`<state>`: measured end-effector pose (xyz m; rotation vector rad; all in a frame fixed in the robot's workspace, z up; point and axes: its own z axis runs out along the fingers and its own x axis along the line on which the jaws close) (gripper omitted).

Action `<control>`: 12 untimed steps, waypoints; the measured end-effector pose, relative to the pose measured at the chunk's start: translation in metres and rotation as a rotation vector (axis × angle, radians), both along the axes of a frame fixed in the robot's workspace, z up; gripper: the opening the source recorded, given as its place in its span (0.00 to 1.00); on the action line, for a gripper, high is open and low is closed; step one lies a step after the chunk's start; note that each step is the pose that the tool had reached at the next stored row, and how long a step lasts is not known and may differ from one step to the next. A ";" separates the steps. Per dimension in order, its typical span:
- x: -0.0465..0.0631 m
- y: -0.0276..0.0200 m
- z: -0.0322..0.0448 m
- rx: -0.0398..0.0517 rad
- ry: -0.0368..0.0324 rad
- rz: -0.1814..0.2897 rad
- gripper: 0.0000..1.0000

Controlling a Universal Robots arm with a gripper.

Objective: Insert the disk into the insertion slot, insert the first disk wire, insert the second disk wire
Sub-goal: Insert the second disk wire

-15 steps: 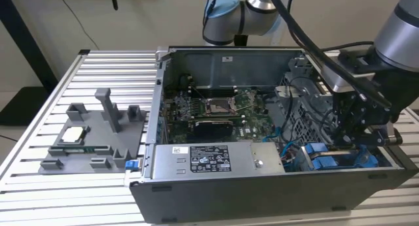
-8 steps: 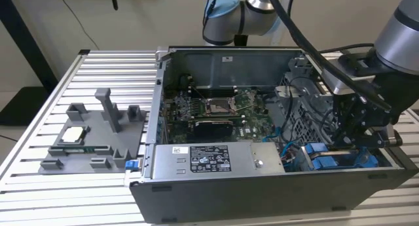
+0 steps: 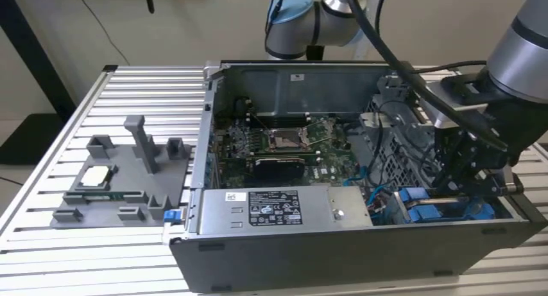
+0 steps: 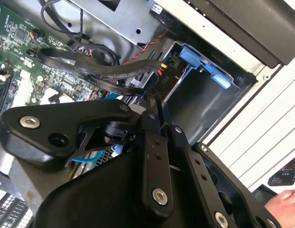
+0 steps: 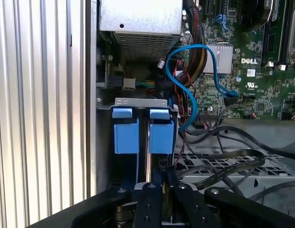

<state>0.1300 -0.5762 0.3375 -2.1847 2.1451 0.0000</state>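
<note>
Disk (image 5: 161, 135) sits in the slot (image 5: 140, 102); we see our gripper (image 5: 156, 178) reaching down, pinching a black wire (image 4: 119, 72).

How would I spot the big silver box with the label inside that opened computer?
Find the open computer case on the slatted table. Along its near wall, beside the green motherboard, lies the power-supply box. It is the one plain silver block with a white label.

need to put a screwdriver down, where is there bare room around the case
Free: the ribbed table behind the grey fixture tray, and the strip in front of it. Crowded: inside the case, where the gripper sits among cables by the blue disk carriers beside the power supply.
</note>
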 end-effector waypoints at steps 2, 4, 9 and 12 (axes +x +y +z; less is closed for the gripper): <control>0.000 0.0000 -0.0022 -0.0007 0.0001 0.000 0.16; 0.000 0.0000 -0.0022 0.0013 -0.0002 0.000 0.17; 0.000 0.0000 0.0153 0.0013 0.0001 0.000 0.24; 0.000 0.0000 0.0268 0.0011 0.0002 -0.001 0.24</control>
